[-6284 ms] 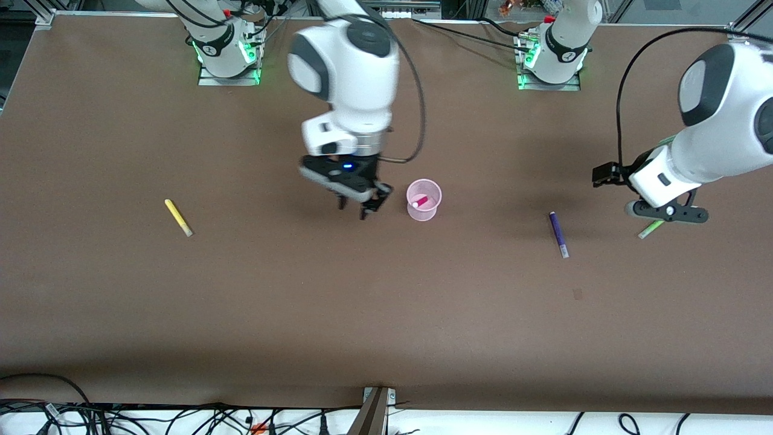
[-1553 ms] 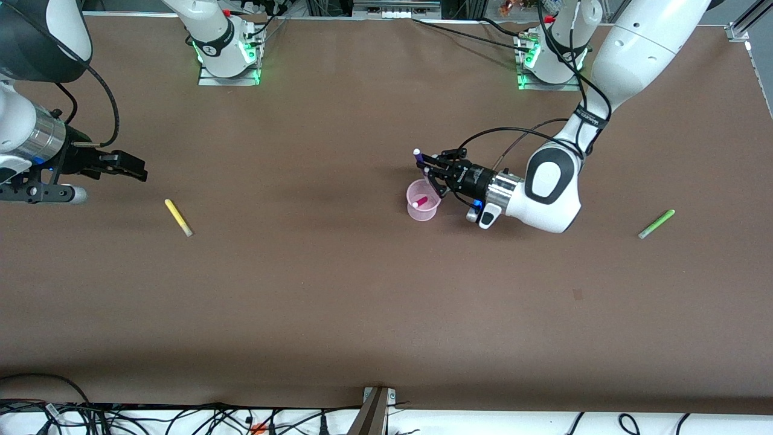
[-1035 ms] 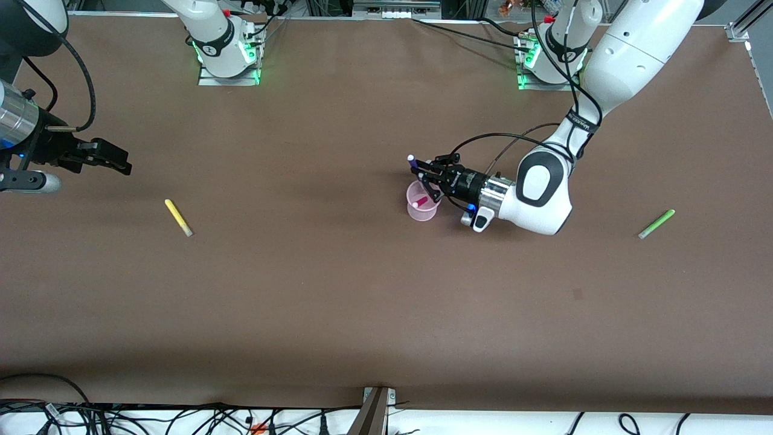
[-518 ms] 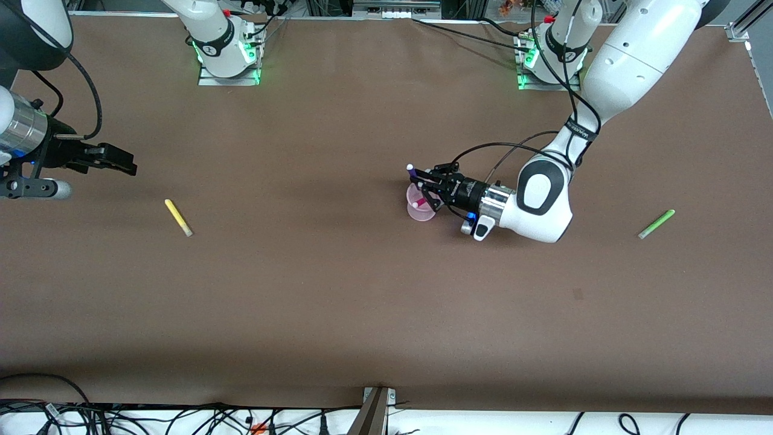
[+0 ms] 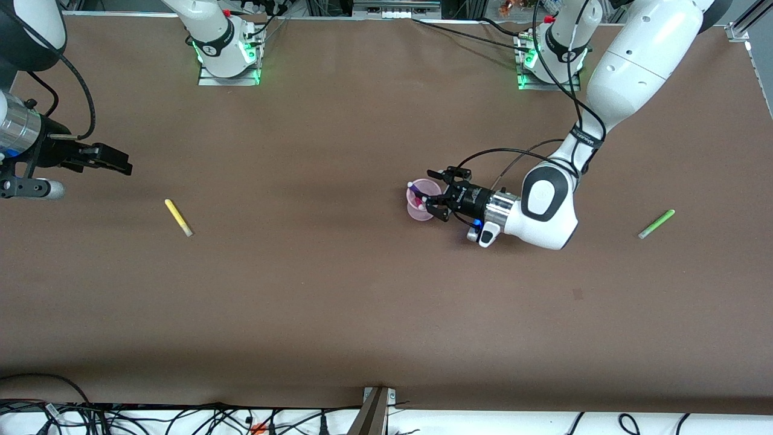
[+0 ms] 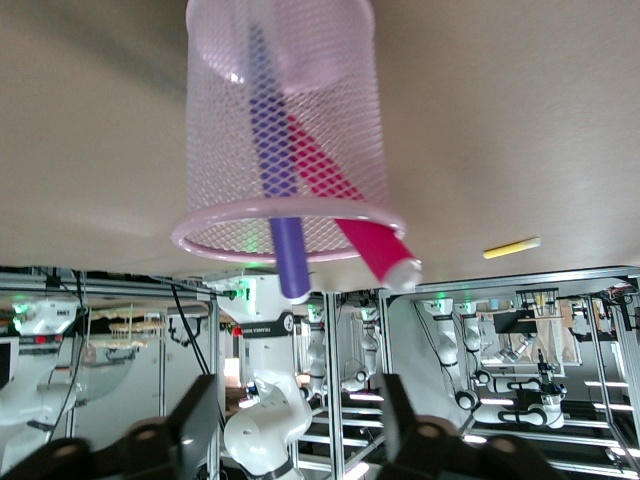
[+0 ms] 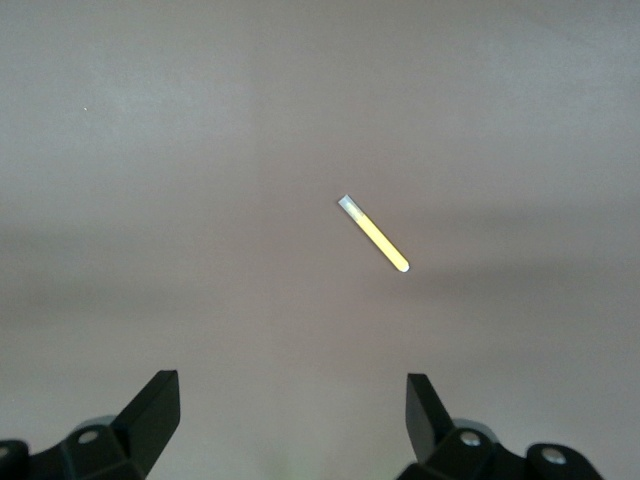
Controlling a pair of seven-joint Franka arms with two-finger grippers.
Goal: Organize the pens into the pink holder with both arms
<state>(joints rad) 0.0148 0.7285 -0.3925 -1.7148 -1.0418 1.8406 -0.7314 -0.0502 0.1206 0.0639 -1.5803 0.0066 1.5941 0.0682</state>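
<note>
Brown tabletop [image 5: 338, 302] is carrying everything under inspection, and two pens are lying loose on it. Both arms are standing over it from bases along its robot-side edge.

Left hand [image 5: 436, 197] is lying nearly level beside the rim of the pink holder [image 5: 421, 212], which is standing about midway along the tabletop. Its fingers are spread apart with nothing between them, as the left wrist view confirms. Right hand [image 5: 109, 159] is hovering over the right arm's end of the tabletop, above the yellow pen [image 5: 178, 217]; its fingers are fully spread and empty.

Inside the pink holder [image 6: 282, 150], a mesh cup, the purple pen [image 6: 275, 170] and the magenta pen [image 6: 345, 215] are both leaning, their ends projecting past the rim. The green pen [image 5: 656, 223] is lying flat near the left arm's end of the tabletop.

Risks, by my judgement:
- The left hand is sitting very close to the light holder. A careless withdrawal is likely to clip the rim or the projecting pen ends and tip the cup, spilling both pens.
- The yellow pen [image 7: 373, 235] is thin and round; a descent off its centre is liable to roll it aside or pinch only its tip.
- The leaning pens are narrowing the opening, so a later insertion could jam against them.
</note>
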